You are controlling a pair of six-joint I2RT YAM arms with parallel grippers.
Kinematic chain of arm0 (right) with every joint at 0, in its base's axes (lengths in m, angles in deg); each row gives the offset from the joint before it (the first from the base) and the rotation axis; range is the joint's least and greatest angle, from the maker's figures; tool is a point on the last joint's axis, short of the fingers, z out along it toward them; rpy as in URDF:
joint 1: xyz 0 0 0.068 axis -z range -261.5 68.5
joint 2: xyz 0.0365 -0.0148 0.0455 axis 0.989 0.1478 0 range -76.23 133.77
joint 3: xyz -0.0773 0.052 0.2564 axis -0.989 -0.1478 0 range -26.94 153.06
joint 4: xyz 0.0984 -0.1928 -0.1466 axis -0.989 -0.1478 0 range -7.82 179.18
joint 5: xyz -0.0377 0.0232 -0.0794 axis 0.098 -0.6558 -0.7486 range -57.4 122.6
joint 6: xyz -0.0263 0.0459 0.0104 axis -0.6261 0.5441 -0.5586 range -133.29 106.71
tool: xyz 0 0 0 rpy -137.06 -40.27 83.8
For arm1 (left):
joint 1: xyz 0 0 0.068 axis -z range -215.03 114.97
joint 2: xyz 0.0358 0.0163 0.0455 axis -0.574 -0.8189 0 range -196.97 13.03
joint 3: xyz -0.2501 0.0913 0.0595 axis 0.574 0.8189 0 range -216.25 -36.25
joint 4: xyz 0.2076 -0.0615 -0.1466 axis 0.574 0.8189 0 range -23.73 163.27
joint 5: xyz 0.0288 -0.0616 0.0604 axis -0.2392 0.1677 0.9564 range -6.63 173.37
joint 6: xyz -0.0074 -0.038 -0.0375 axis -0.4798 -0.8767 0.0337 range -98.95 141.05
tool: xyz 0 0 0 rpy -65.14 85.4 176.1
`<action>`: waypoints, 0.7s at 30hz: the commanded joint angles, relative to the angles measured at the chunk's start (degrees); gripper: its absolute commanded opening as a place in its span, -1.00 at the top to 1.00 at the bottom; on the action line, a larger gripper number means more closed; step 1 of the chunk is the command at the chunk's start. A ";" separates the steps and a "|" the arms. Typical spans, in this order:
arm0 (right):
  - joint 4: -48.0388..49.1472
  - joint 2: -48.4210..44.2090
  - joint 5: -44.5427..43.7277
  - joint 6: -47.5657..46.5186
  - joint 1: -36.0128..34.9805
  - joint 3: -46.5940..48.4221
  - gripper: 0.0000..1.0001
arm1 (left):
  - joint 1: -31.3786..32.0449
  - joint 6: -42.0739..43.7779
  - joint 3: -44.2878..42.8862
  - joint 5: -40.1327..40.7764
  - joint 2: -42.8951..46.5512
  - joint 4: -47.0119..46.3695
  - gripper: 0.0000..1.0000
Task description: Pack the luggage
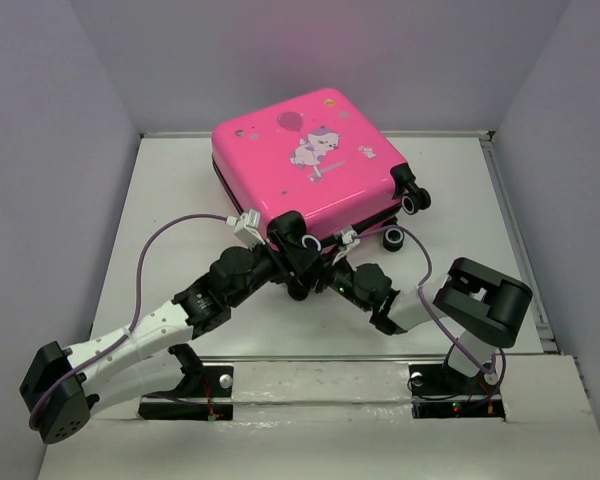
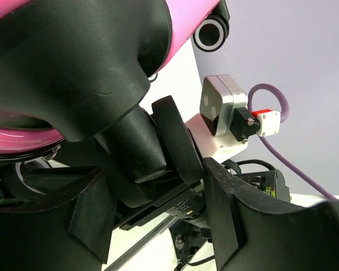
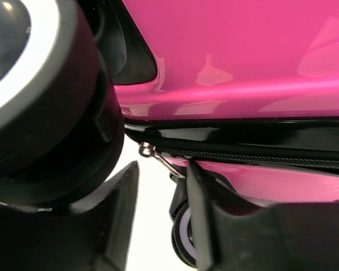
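The hot-pink luggage lies closed and flat on the table, printed side up. Both grippers are at its near corner by the black wheels. My left gripper is closed on a black caster wheel under the pink shell; the gripper's midpoint in the left wrist view lies on that wheel. My right gripper is open a little at the black zipper line of the shell. The metal zipper pull hangs between its jaws, its end against the right finger.
A large wheel fills the top left of the right wrist view and another wheel shows beyond the fingers. The right wrist camera is close beside my left gripper. Grey walls enclose the table.
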 commanded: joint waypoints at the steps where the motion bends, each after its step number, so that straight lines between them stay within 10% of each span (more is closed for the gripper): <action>1: 27.39 0.56 -1.68 1.14 0.38 4.61 0.36 | 1.93 1.72 -2.59 -3.77 1.43 -20.06 0.89; 10: 27.74 -1.37 -2.20 5.09 0.38 7.07 0.86 | 2.37 0.40 -1.80 -3.85 0.20 -23.22 0.89; 21: 27.65 -6.29 8.23 10.11 0.38 1.80 0.86 | 2.37 0.84 -5.65 -2.27 2.83 -22.87 0.88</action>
